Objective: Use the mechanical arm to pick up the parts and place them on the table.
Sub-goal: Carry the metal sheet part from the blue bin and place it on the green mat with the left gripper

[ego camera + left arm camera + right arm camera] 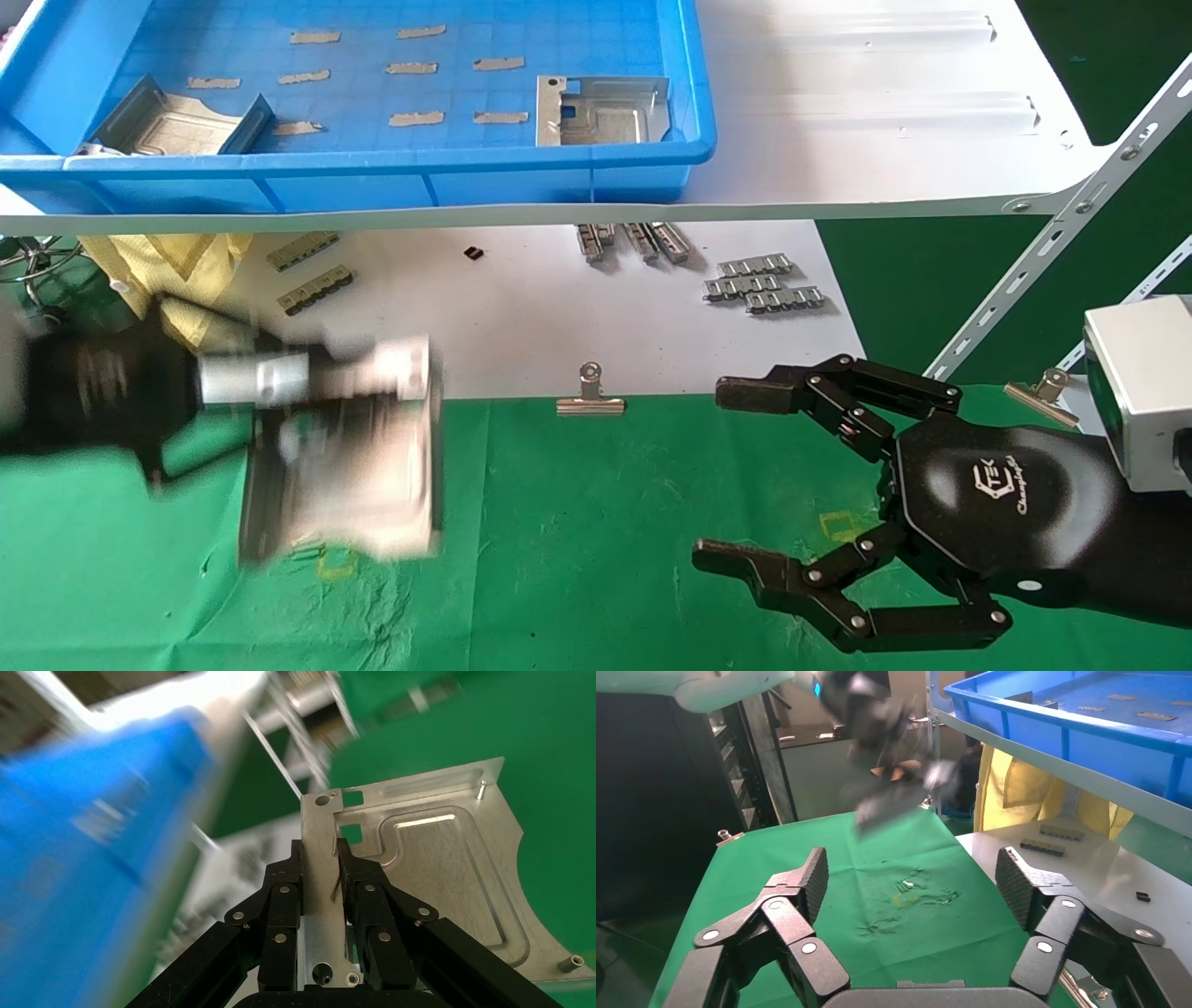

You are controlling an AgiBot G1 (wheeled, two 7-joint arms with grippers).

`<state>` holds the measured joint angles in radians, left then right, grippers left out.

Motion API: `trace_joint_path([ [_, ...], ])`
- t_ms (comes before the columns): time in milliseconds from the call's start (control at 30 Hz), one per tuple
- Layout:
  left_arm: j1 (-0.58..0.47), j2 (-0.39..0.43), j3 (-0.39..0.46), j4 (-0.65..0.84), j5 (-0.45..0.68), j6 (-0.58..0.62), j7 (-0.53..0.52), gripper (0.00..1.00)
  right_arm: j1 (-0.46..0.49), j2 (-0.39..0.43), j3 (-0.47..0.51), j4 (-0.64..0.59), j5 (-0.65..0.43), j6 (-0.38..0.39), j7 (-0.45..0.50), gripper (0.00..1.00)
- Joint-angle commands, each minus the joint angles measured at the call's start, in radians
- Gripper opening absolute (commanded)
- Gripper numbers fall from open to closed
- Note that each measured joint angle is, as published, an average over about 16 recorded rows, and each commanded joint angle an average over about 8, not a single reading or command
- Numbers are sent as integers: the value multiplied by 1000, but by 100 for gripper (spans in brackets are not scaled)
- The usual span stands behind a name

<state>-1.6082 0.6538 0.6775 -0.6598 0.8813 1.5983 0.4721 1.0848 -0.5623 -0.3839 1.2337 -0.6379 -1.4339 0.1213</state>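
My left gripper [279, 410] is shut on a silvery stamped plate [354, 466] and holds it above the left part of the green table [577, 522]; both are motion-blurred. In the left wrist view the fingers [322, 853] pinch the plate's edge flange [436, 860], and its embossed panel and notched corner show. Two more plates [601, 110] [177, 126] lie in the blue bin [372, 168] on the shelf. My right gripper [712, 475] is open and empty above the table's right side; it also shows in the right wrist view [912, 874], wide apart over the cloth.
The white shelf board [885, 112] carries the bin and overhangs a white sheet [521, 308] with small toothed strips [764, 284]. A binder clip [589, 396] sits at the cloth's far edge. Yellow cloth [168, 261] hangs at the left. A slanted shelf bracket [1043, 252] stands at the right.
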Motion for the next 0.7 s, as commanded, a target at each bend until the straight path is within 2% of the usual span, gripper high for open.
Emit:
trace_joint_path([
  [33, 35, -34, 47, -28, -1, -6, 58, 0, 0, 0, 0, 0, 0, 0, 0, 100],
  [267, 47, 4, 157, 145, 81, -9, 193, 0, 0, 0, 0, 0, 0, 0, 0, 100],
  [467, 38, 41, 238, 227, 145, -12, 294, 2, 0, 0, 0, 0, 0, 0, 0, 100],
  [500, 33, 47, 249, 239, 155, -14, 310, 9, 0, 0, 0, 0, 0, 0, 0, 100],
  [567, 22, 60, 268, 264, 173, -18, 340, 31, 0, 0, 0, 0, 0, 0, 0, 100],
  [700, 0, 86, 289, 325, 192, -27, 389, 81, 0, 0, 0, 0, 0, 0, 0, 100],
])
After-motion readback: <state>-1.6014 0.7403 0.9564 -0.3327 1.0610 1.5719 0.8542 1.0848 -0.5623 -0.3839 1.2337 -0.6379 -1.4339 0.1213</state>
